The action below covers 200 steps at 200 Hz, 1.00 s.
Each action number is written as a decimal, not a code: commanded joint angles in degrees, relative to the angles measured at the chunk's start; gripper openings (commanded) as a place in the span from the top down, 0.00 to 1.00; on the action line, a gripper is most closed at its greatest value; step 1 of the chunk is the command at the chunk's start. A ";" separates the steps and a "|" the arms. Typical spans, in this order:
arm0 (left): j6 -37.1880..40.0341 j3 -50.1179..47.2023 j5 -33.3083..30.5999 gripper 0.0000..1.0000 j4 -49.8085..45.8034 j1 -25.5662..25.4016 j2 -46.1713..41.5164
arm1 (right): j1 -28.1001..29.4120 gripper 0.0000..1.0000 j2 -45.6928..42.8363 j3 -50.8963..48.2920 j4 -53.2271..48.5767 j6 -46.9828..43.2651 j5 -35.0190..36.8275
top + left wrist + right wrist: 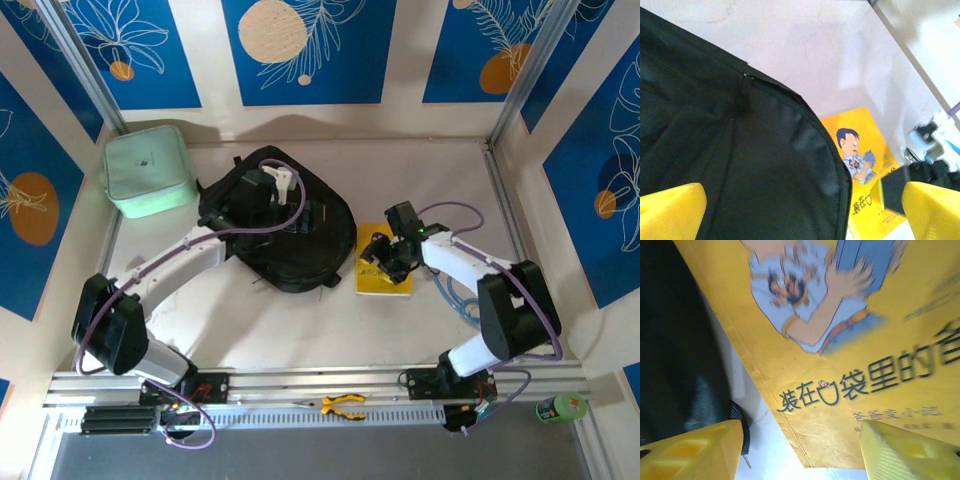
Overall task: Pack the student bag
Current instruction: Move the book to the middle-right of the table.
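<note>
- Student bag (765,165) lies right under my left gripper (800,215): its 2 yellow fingers are spread wide at the lower corners of the left wrist view, with black fabric and part of the yellow book between them and nothing clamped.
- My right gripper (800,455) is spread too, its 2 fingers straddling the left edge of the yellow book (865,340). I cannot tell whether they touch the cover.
- From above, the bag sits left of centre in the frame, flat on the table (420,180). The book is just beside its right edge, and the mint-green case (150,170) is at upper left.
- I judge the bag soft and limp. It will sag and fold wherever I lift it, so 1 pinch will raise a flap and not the whole thing. It is not fragile, though the smooth cloth may slip.
- The best hold looks like the stitched zip seam (840,170) curving along the rim, where the fabric is doubled. I cannot tell whether the zip is undone.
- The book I judge thin, light and stiff enough to take by an edge.
</note>
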 commanded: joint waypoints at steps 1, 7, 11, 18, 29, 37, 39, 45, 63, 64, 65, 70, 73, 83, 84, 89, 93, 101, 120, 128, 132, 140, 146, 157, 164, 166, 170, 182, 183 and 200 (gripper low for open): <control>0.46 4.65 2.39 0.00 -3.27 -2.35 1.80 | -2.84 0.35 -2.10 5.37 -4.56 -6.91 6.70; 0.16 5.42 2.04 0.01 -4.03 -3.02 2.55 | -4.14 0.35 -1.22 6.05 -4.47 -8.69 6.19; -0.25 6.07 1.81 0.01 -4.62 -3.50 3.06 | -4.96 0.35 -0.47 6.54 -4.35 -9.96 5.22; -0.87 7.01 1.72 0.01 -5.42 -4.17 3.93 | -6.42 0.35 1.28 7.64 -4.17 -11.86 2.94; -1.92 8.39 1.72 0.02 -6.28 -5.31 5.40 | -7.93 0.37 4.69 9.73 -4.34 -14.27 -0.25; -2.65 9.21 2.04 0.02 -6.59 -5.96 6.38 | -8.36 0.39 7.30 11.34 -4.30 -15.69 -2.10; -2.83 9.37 2.11 0.03 -6.63 -6.05 6.63 | -8.36 0.39 7.94 11.73 -4.27 -16.00 -2.47; -3.26 9.84 2.24 0.03 -6.86 -6.56 7.33 | -8.37 0.40 9.43 12.77 -4.17 -16.56 -2.90; -4.53 11.20 2.50 0.04 -7.18 -7.63 9.14 | -8.29 0.40 12.92 14.91 -3.88 -17.18 -4.16; -4.61 11.20 2.55 0.04 -7.20 -7.66 9.23 | -8.28 0.40 13.07 15.01 -3.85 -17.17 -4.18; -4.69 11.31 2.62 0.04 -7.21 -7.71 9.32 | -8.28 0.40 13.28 15.10 -3.83 -17.12 -4.19; -4.84 11.64 2.68 0.05 -7.29 -7.94 9.68 | -8.20 0.39 14.02 15.39 -4.17 -16.68 -3.93; -4.86 11.87 2.69 0.05 -7.35 -8.00 9.88 | -8.15 0.39 14.37 15.53 -4.43 -16.36 -3.65; -5.29 12.43 2.26 0.06 -7.79 -8.51 10.34 | -7.95 0.39 15.47 15.19 -4.52 -15.94 -3.71; -5.34 12.45 2.21 0.06 -7.81 -8.57 10.36 | -7.94 0.39 15.53 15.11 -4.52 -15.89 -3.74; -5.47 12.60 2.03 0.06 -7.84 -8.79 10.46 | -7.91 0.38 16.03 14.62 -4.52 -15.70 -3.78; -5.66 12.64 2.07 0.06 -7.68 -9.09 10.63 | -7.91 0.38 16.18 14.19 -4.59 -15.45 -3.73; -5.96 12.73 2.13 0.07 -7.41 -9.56 10.99 | -7.77 0.38 16.55 13.19 -4.61 -14.93 -3.44; -6.58 13.19 2.69 0.08 -7.28 -10.86 12.30 | -7.72 0.38 16.10 10.02 -5.16 -13.70 -2.97; -6.53 13.74 2.61 0.09 -7.84 -11.44 13.08 | -7.63 0.38 15.29 8.23 -5.13 -13.18 -2.75; -6.57 14.15 2.53 0.10 -8.23 -11.63 13.52 | -7.46 0.38 14.79 7.23 -5.13 -12.80 -2.64; -6.67 14.99 2.29 0.11 -9.21 -12.12 14.56 | -7.19 0.38 13.63 5.16 -5.31 -12.06 -2.53; -6.64 15.64 2.32 0.13 -9.86 -12.53 15.35 | -6.93 0.38 12.73 3.55 -5.52 -11.49 -2.51; -6.63 16.99 2.40 0.14 -10.86 -13.28 16.75 | -5.85 0.38 10.43 1.30 -6.50 -10.78 -1.23; -6.72 17.74 2.56 0.15 -11.21 -13.78 17.61 | -5.52 0.38 9.03 0.02 -6.98 -10.38 -1.03; -6.66 17.92 2.66 0.15 -11.30 -13.94 17.85 | -5.45 0.38 8.73 -0.31 -7.18 -10.21 -1.06; -6.64 18.36 2.95 0.16 -11.48 -14.17 18.38 | -5.40 0.38 8.02 -0.76 -7.64 -10.06 -1.23; -6.53 19.84 3.55 0.18 -12.33 -15.15 20.11 | -5.17 0.38 5.67 -1.35 -8.69 -10.04 -1.30; -6.53 19.93 3.60 0.18 -12.41 -15.19 20.25 | -5.18 0.38 5.41 -1.34 -8.80 -10.04 -1.26; -6.31 22.23 3.61 0.22 -14.38 -16.50 22.69 | -5.50 0.38 1.35 -0.87 -10.11 -10.07 -0.21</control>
